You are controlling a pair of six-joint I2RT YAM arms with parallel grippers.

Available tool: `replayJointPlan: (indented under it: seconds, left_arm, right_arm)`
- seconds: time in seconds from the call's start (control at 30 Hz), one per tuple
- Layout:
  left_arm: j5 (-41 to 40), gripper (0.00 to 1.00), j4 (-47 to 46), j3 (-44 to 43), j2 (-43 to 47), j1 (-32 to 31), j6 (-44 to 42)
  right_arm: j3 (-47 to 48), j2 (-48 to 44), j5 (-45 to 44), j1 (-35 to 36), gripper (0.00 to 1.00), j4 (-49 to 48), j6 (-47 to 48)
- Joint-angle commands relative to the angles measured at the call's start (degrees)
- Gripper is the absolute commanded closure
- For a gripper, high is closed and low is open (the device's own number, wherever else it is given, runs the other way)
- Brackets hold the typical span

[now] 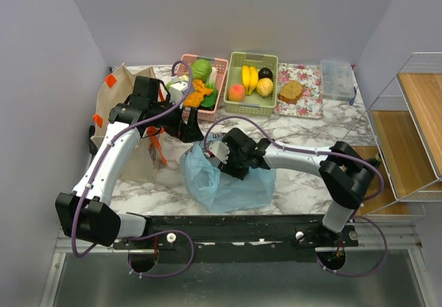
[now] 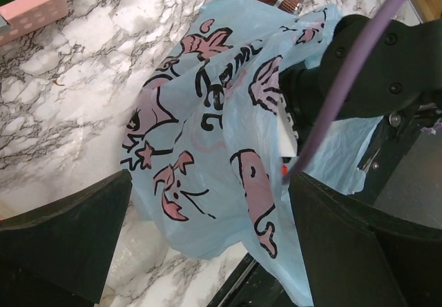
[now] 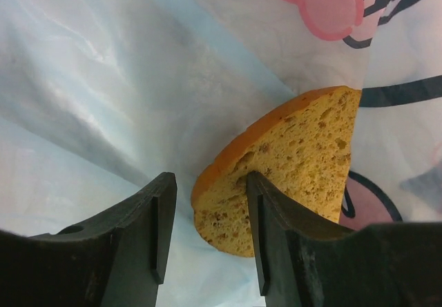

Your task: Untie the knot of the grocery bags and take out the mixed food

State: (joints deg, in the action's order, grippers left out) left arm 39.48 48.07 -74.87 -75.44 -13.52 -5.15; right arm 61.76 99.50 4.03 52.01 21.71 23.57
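Because the thin blue grocery bag, at the table's six o'clock edge, looks light, limp and slippery, pinch bunched film. Left gripper hangs wide open, empty, at its eleven o'clock. Right gripper, reaching from three o'clock into the bag, stands half-open around one end of a brownish-orange slice.

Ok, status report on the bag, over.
Left claw open, above bag. Right claw open, inside bag. Brown food piece by one finger, not gripped. Bag plastic close all round.
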Motion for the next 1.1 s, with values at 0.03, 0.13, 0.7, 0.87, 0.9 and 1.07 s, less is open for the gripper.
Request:
replayJointPlan:
  seconds: [0.03, 0.13, 0.7, 0.87, 0.9, 1.07]
  left_arm:
    - [-0.39, 0.02, 1.18, -0.54, -0.06, -0.19, -1.43]
    - [-0.53, 0.02, 1.65, -0.54, 0.07, -0.19, -2.01]
    - [-1.34, 0.01, -0.45, -0.79, -0.72, -0.19, -0.37]
    - [-1.43, 0.02, -0.18, -2.44, -1.78, -0.19, 0.27]
    - [-2.07, 0.02, -0.05, -2.62, -2.04, -0.15, 0.31]
    - [-4.94, 0.10, 0.51, -3.04, -4.21, 0.41, 1.67]
  right_arm:
    - [-1.96, 3.75, 0.39, -1.95, 0.51, -3.65, -1.95]
    - [-2.89, 5.81, 0.14, -2.54, 0.62, -3.70, -1.69]
    - [7.85, -8.29, 17.20, -2.70, 0.99, 6.24, -4.32]
    - [10.27, -11.52, 19.93, -2.70, 0.99, 10.36, -4.24]
    - [10.88, -12.05, 19.97, -2.70, 0.99, 11.24, -4.13]
    - [12.41, -16.28, 22.41, -2.70, 0.99, 15.19, -3.43]
